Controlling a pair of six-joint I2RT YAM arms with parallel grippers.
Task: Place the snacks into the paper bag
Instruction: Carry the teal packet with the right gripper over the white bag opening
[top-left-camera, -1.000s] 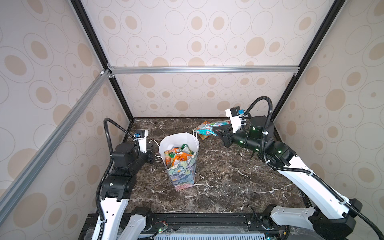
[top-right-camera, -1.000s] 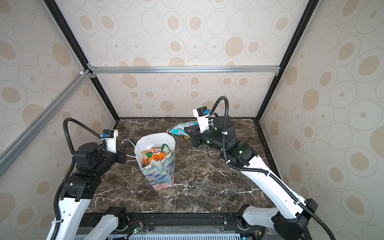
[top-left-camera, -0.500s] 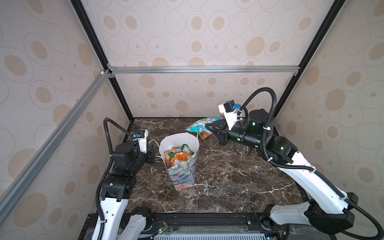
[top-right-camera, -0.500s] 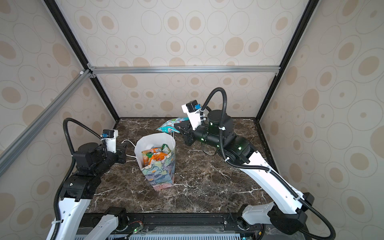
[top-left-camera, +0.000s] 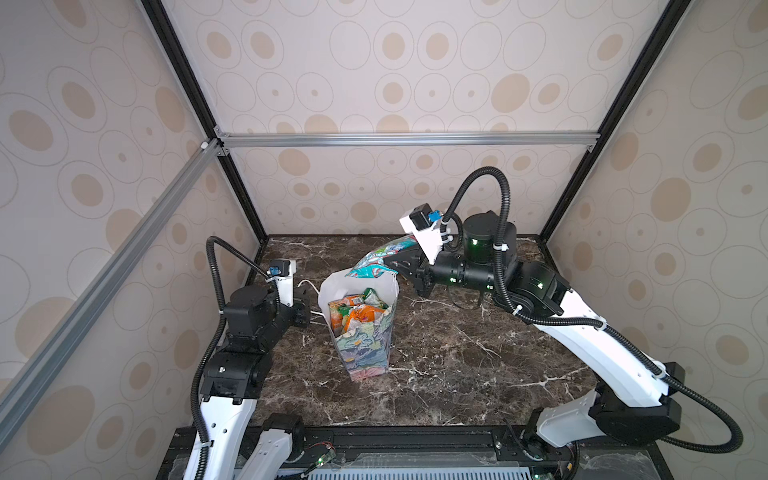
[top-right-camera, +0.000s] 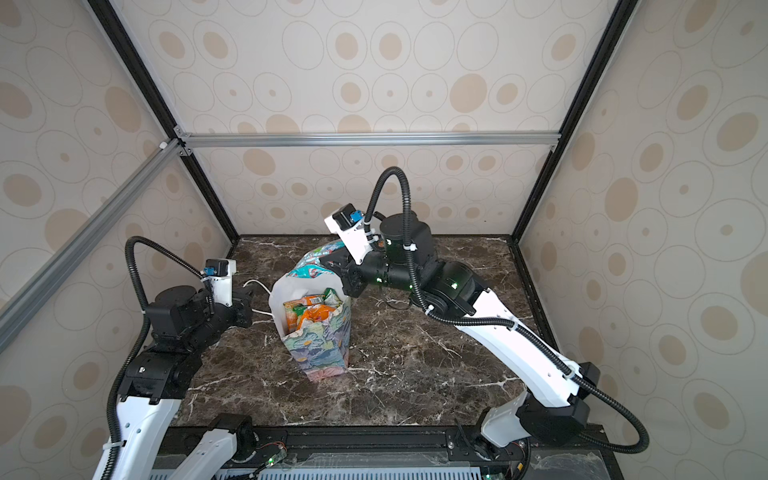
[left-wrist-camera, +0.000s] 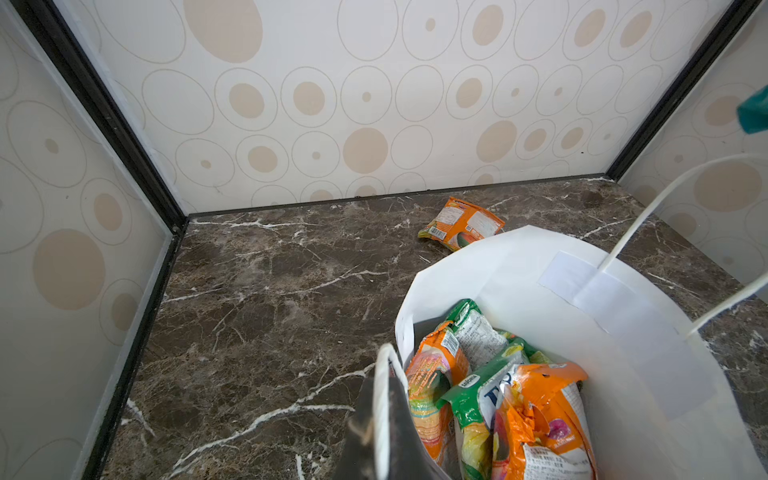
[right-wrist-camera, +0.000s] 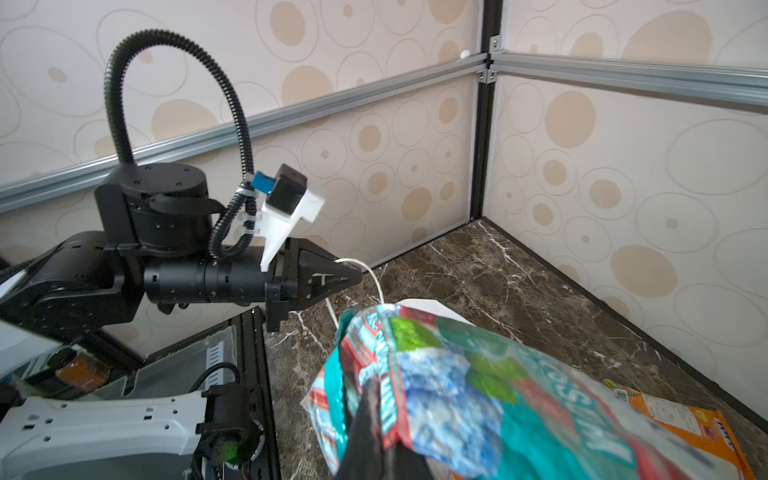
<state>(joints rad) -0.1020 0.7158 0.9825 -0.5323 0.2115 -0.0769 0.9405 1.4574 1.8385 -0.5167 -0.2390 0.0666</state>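
The right fingers (right-wrist-camera: 368, 419) are clamped on one end of a teal packet (top-left-camera: 374, 266). The packet hangs in the air over the far rim of the paper bag (top-left-camera: 368, 353), its free end drooping toward the white mouth but not yet inside. The left fingers (right-wrist-camera: 328, 276) are pinched shut on the bag's white cord handle (right-wrist-camera: 374, 282), on the side nearest the left arm, which I judge steadies the bag. The bag stands upright on the table (top-left-camera: 457, 353), with orange and green packets (top-left-camera: 357, 309) piled close to its rim.

The packet should travel further over the middle of the opening before it is let go. Released where it hangs, it would probably catch the back rim and slide down behind the bag. Turn the wrist so the loose end points down, lower it until it meets the pile, and only then open the right fingers. The bag looks light and tall, so avoid brushing its rim, and the left arm should hold the cord without pulling. One orange packet (left-wrist-camera: 461, 222) lies on the table just behind the bag, not yet packed
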